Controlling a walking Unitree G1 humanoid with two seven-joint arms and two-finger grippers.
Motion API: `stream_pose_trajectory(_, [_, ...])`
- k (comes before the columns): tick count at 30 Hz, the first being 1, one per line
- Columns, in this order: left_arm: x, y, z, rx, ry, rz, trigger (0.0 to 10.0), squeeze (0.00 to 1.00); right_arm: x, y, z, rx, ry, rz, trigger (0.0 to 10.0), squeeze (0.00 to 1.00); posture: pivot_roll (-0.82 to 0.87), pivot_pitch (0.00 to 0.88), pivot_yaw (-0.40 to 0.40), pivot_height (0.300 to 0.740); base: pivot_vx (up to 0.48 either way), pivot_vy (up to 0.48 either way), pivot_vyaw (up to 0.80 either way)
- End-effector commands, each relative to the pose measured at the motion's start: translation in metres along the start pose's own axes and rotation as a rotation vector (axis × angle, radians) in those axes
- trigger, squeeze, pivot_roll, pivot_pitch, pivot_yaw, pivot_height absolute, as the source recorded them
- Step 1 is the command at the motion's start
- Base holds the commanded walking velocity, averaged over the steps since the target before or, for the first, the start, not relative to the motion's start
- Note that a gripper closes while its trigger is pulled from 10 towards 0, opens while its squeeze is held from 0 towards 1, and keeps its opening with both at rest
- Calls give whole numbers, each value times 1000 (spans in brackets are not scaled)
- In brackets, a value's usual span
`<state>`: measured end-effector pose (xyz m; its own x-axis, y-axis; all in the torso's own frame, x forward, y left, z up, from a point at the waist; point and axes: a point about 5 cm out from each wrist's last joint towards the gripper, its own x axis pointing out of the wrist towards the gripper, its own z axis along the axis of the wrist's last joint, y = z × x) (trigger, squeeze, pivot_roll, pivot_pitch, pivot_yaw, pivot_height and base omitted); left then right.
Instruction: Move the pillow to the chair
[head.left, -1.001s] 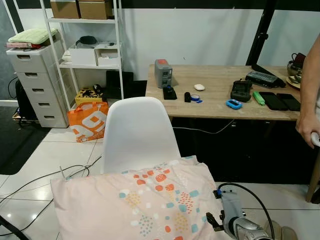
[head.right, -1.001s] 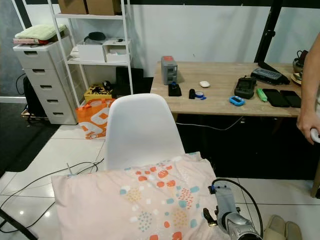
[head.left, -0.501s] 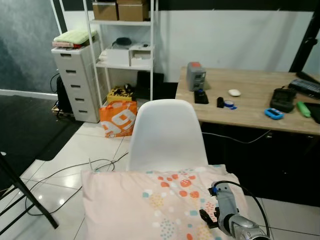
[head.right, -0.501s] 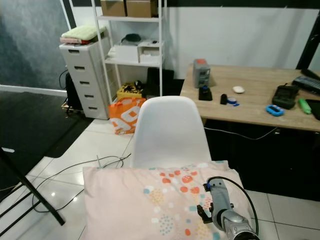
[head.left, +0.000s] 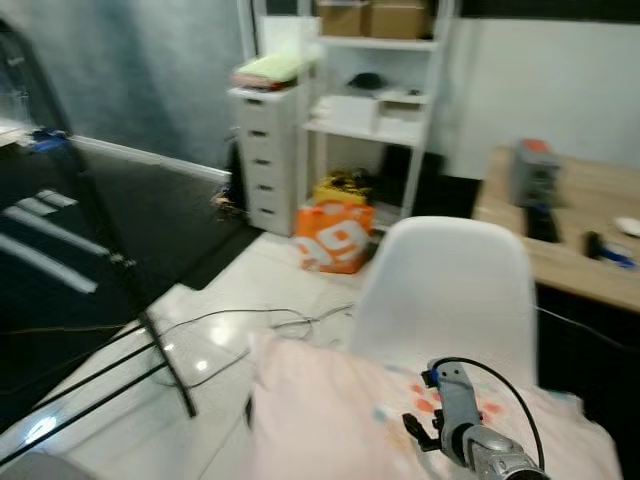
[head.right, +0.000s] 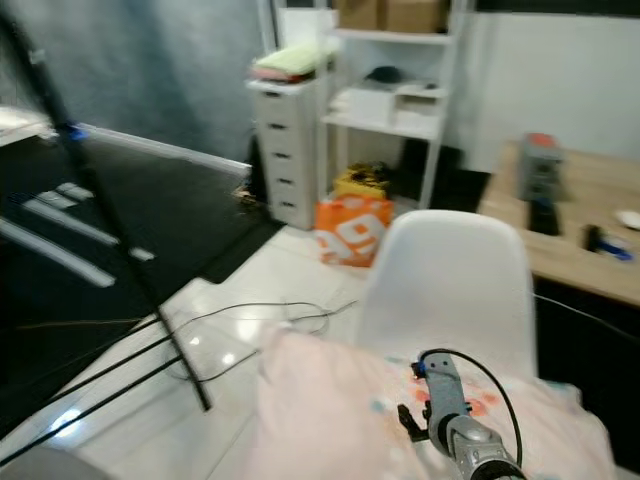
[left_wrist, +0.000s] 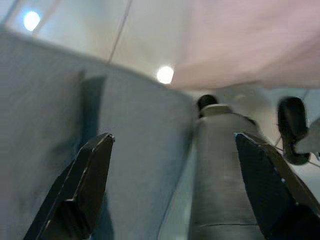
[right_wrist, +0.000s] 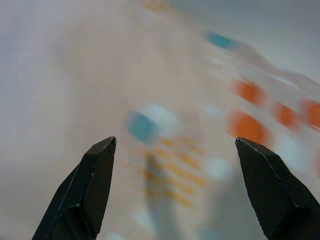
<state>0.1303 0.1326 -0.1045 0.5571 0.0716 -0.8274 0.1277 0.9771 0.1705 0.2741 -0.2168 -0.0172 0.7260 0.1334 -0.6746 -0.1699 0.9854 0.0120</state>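
Note:
A pale pink pillow (head.left: 330, 400) with orange and teal dots fills the lower middle of the blurred head views, lying on the white chair's seat. Just behind it stands the chair's upright backrest. My right arm (head.left: 470, 440) lies against the pillow's right part. In the right wrist view the right gripper (right_wrist: 175, 185) is open, its fingers spread over the dotted pillow fabric (right_wrist: 165, 125). The left gripper (left_wrist: 175, 190) is open too, with a grey surface between its fingers and the pillow's pink underside (left_wrist: 250, 45) beyond.
A white drawer unit (head.left: 270, 150) and a white shelf rack (head.left: 380, 100) stand at the back, with an orange bag (head.left: 338, 238) on the floor. Cables (head.left: 260, 325) and a black stand leg (head.left: 150, 330) cross the tiles at left. The wooden desk (head.left: 590, 250) is at right.
The whole view has swung left: the desk slid to the right edge, the person left the picture, and dark floor came in at left. Pillow and right arm stay before me.

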Motion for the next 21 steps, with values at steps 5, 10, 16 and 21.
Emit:
stream_pose_trajectory(5, [-3, -7, -9, -20, 33, -31, 10000, 0, -2, -4, -5, 31, 9, -41, 10000, 0, -148, 17, -28, 740, 0, 0, 0])
stream_pose_trajectory(10, [-3, -7, -9, -14, 34, -39, 10000, 0, -2, -5, -6, 40, 8, -42, 10000, 0, -148, 12, -27, 740, 0, -132, 0])
stream_pose_trajectory(16, [-3, -6, -10, -29, 35, -28, 10000, 0, -2, -5, -6, 40, 10, -41, 10000, 0, -147, 8, -28, 740, 0, -195, 0])
stream_pose_trajectory(21, [-4, -7, -11, -52, 40, -16, 10000, 0, -2, -5, -8, 40, 14, -44, 10000, 0, -146, 0, -28, 740, 0, 0, 0])
